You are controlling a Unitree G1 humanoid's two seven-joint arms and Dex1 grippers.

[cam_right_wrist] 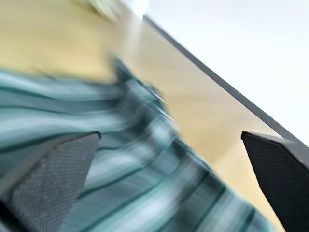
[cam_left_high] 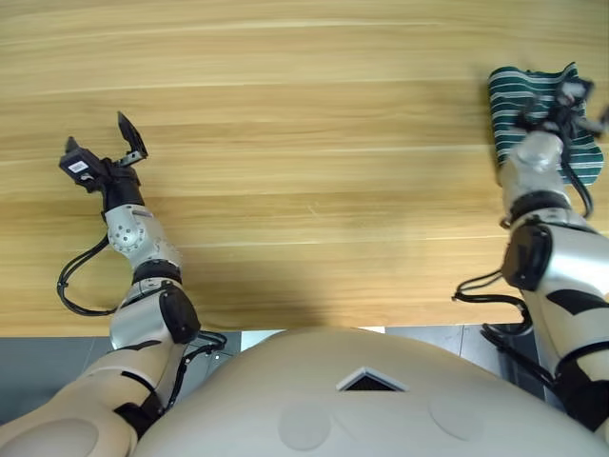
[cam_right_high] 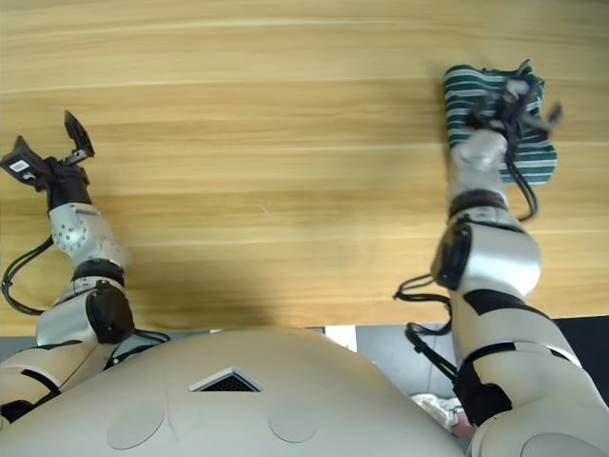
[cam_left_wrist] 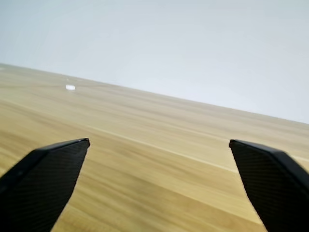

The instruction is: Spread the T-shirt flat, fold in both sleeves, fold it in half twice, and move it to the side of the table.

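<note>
Over the folded T-shirt (cam_left_high: 521, 98), right pincer (cam_right_wrist: 170, 136) wide; left pincer (cam_left_wrist: 160, 140) wide above table (cam_left_high: 314, 143)

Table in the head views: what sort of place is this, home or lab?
Probably a lab or test room rather than a home: a broad wooden table, a plain pale wall behind it, and a folded striped T-shirt on the robot's right.

Head pair: looking steeply down over both arms at the light wooden plank tabletop (cam_left_high: 314, 171), sharing nearly the whole surface, slightly offset sideways. Left wrist: low, close, facing between black jaws along the wood toward a pale wall (cam_left_wrist: 169, 38). Right wrist: very near, between jaws, over the folded green-and-white striped T-shirt (cam_right_wrist: 145, 183)
</note>
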